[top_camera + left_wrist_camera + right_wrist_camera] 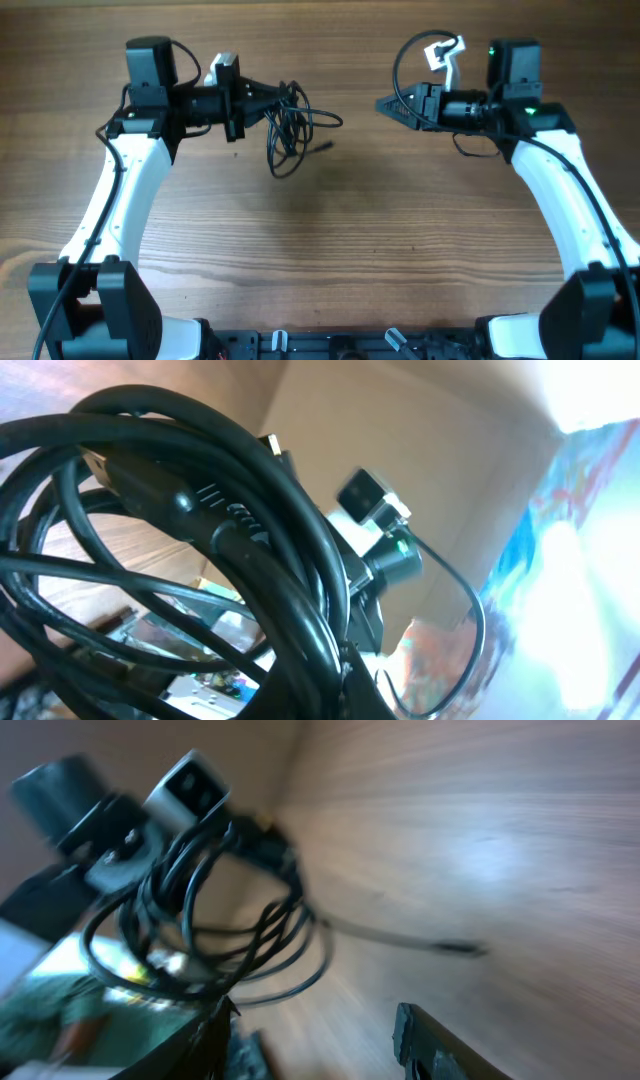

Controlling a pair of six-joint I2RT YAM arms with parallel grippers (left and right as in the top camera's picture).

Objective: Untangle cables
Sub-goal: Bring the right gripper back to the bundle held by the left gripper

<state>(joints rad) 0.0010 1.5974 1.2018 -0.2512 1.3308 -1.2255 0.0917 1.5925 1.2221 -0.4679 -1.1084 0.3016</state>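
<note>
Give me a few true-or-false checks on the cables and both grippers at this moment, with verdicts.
1. The left gripper is shut on the cables. True.
2. The right gripper also grips the cables. False: it is open, empty and apart from them.
3. One loose plug end hangs above the table. True.
4. The cables are laid out in separate straight lines. False: they are bunched in tangled loops.
</note>
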